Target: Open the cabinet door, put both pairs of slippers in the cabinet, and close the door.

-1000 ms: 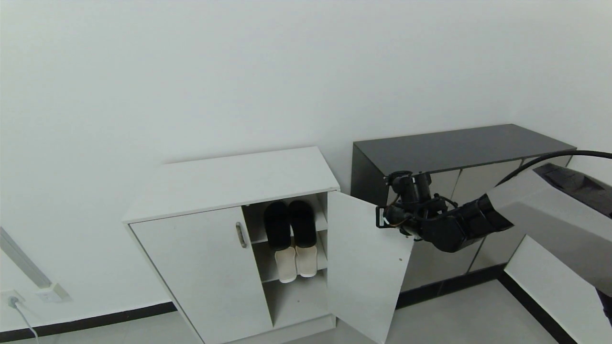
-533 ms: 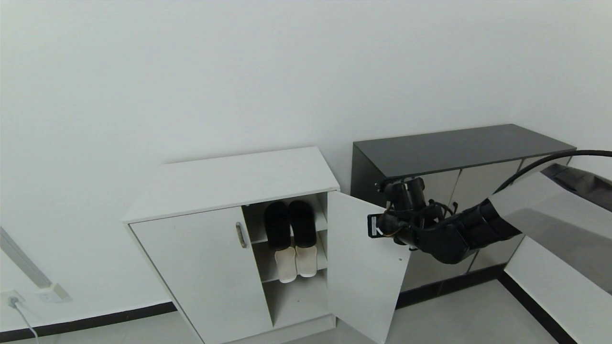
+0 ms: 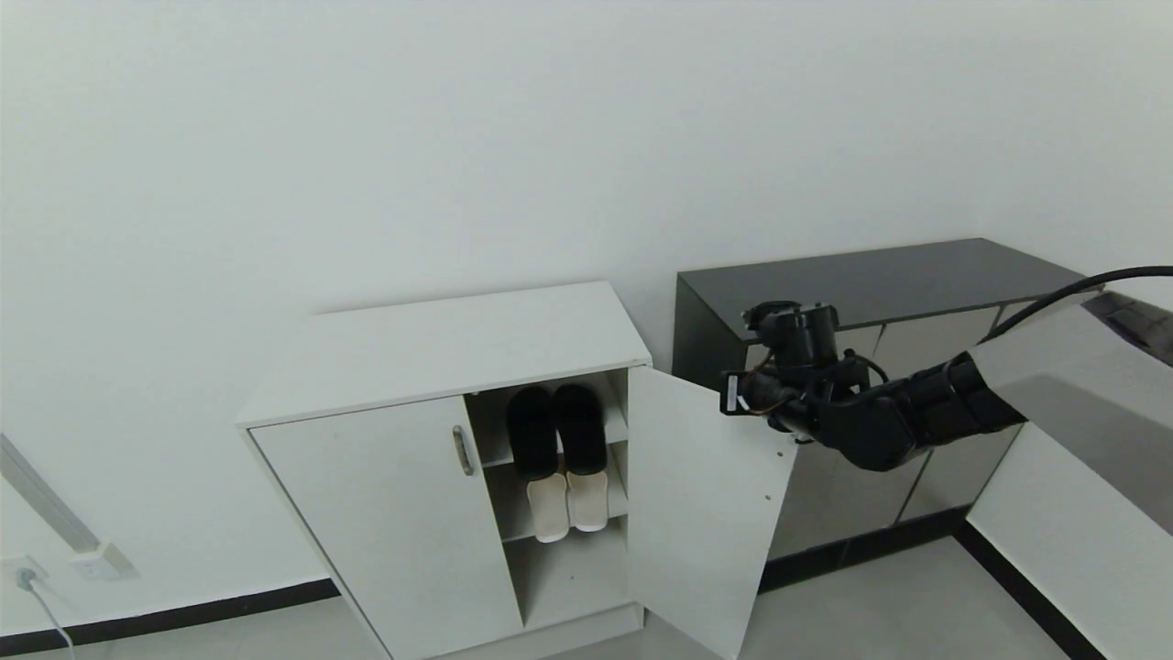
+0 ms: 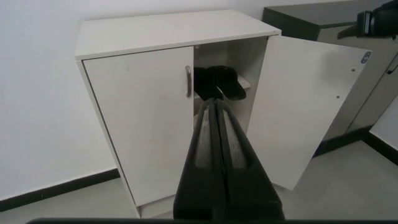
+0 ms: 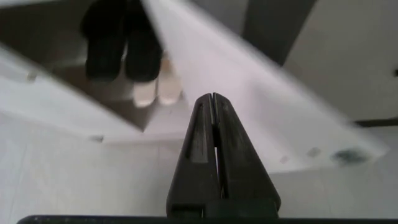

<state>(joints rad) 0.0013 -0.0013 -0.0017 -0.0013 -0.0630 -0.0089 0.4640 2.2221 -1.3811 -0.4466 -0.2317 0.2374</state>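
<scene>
The white cabinet (image 3: 440,344) stands against the wall with its right door (image 3: 701,495) swung open and its left door (image 3: 385,513) closed. Inside, a black pair of slippers (image 3: 556,426) lies on the upper shelf and a white pair (image 3: 568,500) on the shelf below. My right gripper (image 3: 738,401) is shut and empty, level with the top outer corner of the open door. From the right wrist, the gripper (image 5: 213,99) hangs over the door (image 5: 249,106). My left gripper (image 4: 213,102) is shut and empty, out in front of the cabinet (image 4: 137,93).
A dark sideboard (image 3: 880,284) stands right of the cabinet, just behind the open door and my right arm. A wall socket with a cable (image 3: 23,577) sits low at the left. Bare floor lies in front of the cabinet.
My right gripper dipped left and down against the door's outer edge, then came back up and to the right. The door stays open at about the same angle.
</scene>
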